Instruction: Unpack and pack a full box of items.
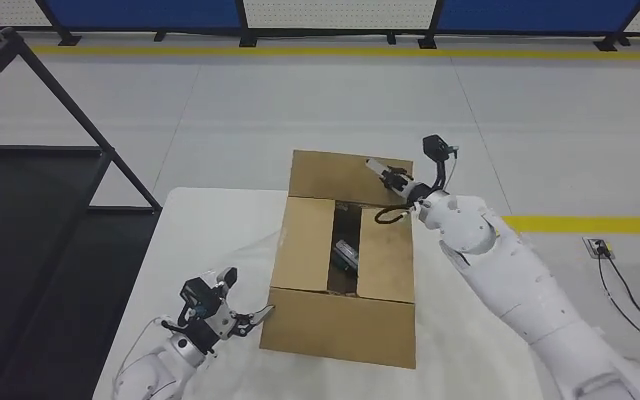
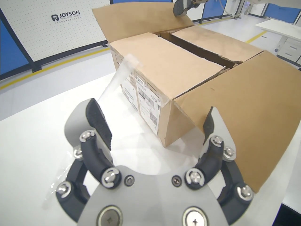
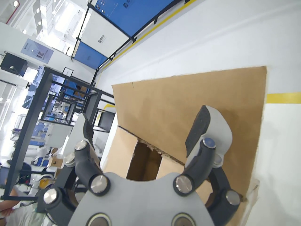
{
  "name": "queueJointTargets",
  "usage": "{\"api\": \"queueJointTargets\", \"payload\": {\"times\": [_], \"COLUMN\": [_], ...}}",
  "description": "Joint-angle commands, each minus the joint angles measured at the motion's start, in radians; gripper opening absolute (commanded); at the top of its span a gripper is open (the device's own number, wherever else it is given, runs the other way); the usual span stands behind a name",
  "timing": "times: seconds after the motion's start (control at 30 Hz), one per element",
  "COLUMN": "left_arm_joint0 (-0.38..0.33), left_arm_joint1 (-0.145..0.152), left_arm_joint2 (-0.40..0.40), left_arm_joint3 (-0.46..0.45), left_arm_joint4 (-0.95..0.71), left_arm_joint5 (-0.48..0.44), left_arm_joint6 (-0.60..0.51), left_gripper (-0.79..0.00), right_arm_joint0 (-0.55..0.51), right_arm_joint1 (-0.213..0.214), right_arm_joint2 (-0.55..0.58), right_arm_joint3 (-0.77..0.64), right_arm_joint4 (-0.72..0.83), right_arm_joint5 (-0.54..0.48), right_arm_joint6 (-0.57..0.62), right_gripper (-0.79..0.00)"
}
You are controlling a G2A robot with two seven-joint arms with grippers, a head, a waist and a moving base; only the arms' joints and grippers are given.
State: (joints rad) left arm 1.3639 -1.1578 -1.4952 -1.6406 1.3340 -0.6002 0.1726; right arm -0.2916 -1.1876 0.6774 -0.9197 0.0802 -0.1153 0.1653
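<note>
A brown cardboard box [image 1: 345, 260] stands on the white table [image 1: 200, 250], its far and near flaps folded outward and the two side flaps lying half closed over a narrow gap. Dark items [image 1: 346, 255] show through that gap. My right gripper [image 1: 388, 178] is open above the box's far flap [image 3: 188, 99], near its far right corner. My left gripper [image 1: 240, 310] stays open low over the table beside the box's near left corner [image 2: 164, 123], with nothing between its fingers. A strip of clear tape [image 2: 117, 76] hangs off the box's side toward it.
A black metal frame [image 1: 70, 120] stands off the table's left side. The white table runs left of the box, and its right edge lies close under the right arm. Grey floor with yellow lines [image 1: 570, 224] lies beyond.
</note>
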Motion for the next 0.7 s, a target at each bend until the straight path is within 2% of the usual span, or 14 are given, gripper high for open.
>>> {"api": "queueJointTargets", "payload": {"times": [0.0,0.1,0.23,0.53,0.67], "left_arm_joint0": [0.002,0.005,0.011,0.026,0.032], "left_arm_joint1": [0.001,0.003,0.005,0.011,0.014], "left_arm_joint2": [-0.001,-0.003,-0.010,-0.028,-0.033], "left_arm_joint3": [0.001,0.005,0.012,0.011,0.007], "left_arm_joint4": [-0.002,-0.005,-0.011,-0.022,-0.023], "left_arm_joint5": [-0.001,-0.005,-0.006,-0.017,-0.023], "left_arm_joint6": [0.001,0.004,0.011,0.027,0.033], "left_gripper": [0.000,0.000,0.000,0.000,0.000], "right_arm_joint0": [0.007,0.022,0.050,0.103,0.111], "right_arm_joint1": [-0.020,-0.050,-0.084,-0.133,-0.146], "right_arm_joint2": [-0.016,-0.038,-0.053,-0.058,-0.055], "right_arm_joint3": [0.039,0.090,0.164,0.272,0.293], "right_arm_joint4": [-0.015,-0.014,0.012,0.052,0.049], "right_arm_joint5": [0.013,0.040,0.055,-0.005,-0.030], "right_arm_joint6": [-0.041,-0.036,0.033,0.235,0.277], "right_gripper": [0.000,0.000,0.000,0.000,0.000]}}
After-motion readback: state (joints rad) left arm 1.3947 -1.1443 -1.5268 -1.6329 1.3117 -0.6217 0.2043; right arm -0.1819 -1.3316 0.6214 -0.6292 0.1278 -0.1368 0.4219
